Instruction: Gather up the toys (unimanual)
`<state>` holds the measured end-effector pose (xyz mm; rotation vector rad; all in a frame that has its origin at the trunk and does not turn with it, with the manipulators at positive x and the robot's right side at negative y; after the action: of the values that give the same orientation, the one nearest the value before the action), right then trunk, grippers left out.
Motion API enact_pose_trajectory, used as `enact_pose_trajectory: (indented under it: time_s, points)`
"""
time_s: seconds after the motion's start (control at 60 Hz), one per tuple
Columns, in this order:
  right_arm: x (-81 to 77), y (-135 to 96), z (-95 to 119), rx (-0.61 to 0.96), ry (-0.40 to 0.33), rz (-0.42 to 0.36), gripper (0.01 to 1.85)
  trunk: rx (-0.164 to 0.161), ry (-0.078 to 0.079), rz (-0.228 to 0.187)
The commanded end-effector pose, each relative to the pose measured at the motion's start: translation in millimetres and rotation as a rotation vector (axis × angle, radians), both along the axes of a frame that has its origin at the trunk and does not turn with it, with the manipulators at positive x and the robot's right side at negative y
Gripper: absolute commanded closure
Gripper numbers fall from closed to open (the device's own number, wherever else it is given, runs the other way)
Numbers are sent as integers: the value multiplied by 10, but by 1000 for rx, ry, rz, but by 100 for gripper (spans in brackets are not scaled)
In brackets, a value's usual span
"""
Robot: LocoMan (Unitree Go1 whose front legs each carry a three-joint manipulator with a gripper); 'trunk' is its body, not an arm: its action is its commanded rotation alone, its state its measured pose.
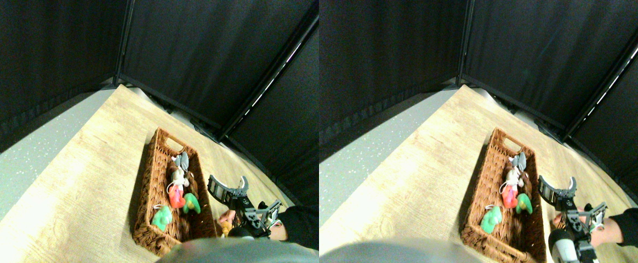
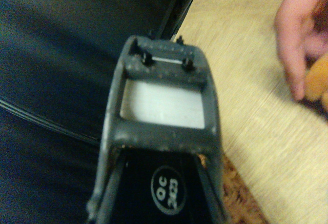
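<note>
Several large surfaces frame the scene: black curtain panels (image 1: 204, 55) at the far side, a grey floor (image 1: 17, 159) on the left, and a pale wood board (image 1: 94, 181) running near to far. On the board sits a brown wicker basket (image 1: 152, 181), long axis pointing away, holding most of the toys (image 1: 179, 189): a grey one at the far end, a white one, a red-pink one, and two green ones nearer. Right of the basket, the right gripper (image 1: 230, 186) hangs raised with its jaws spread apart and nothing between them. A person's hand (image 1: 276, 230) in a dark sleeve reaches in at the near right and appears to be placing an orange toy (image 1: 223, 226) on the board just beside the basket. Risk, as I judge it: a descent now could meet the hand, or close before the toy is released. Hard to read: the wrist view is blurred, the jaw frame blocks most of it, the orange toy is cut off at the edge, and the basket's near end is hidden.
</note>
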<state>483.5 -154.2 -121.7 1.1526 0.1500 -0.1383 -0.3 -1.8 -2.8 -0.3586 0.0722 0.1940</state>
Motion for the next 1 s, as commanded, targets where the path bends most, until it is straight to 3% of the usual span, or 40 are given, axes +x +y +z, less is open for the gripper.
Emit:
enact_pose_trajectory:
  time_s: [0.017, 0.217, 0.467, 0.567, 0.65, 1.0]
  points:
    - [78, -198, 140, -24, -73, -37, 104, 15, 4, -18]
    - [-40, -547, 145, -58, -124, -136, 108, 64, 11, -65]
    - [-166, -858, -71, 12, -122, -205, 110, 102, 28, -91]
    - [-192, -915, -187, 50, -106, -225, 114, 102, 34, -88]
    - [-193, -947, -302, 70, -99, -236, 108, 102, 37, -85]
    - [-23, -944, -861, 125, 5, -316, 104, 83, 48, -59]
